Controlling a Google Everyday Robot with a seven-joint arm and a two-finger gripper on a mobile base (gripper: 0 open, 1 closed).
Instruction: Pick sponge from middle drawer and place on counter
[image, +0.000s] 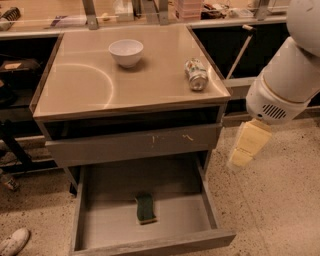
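The sponge, dark green face up with a yellow edge showing, lies flat on the floor of the open middle drawer, near the middle and a little toward the front. The counter is the glossy tan top with a curved arc mark at its left. My gripper, cream-coloured, hangs below the white arm to the right of the cabinet. It is about level with the scratched drawer front, above and right of the drawer, well apart from the sponge.
A white bowl stands at the back of the counter. A can lies on its side near the right edge. A closed gray drawer front with pale scratches is above the open drawer. A shoe is at bottom left on the speckled floor.
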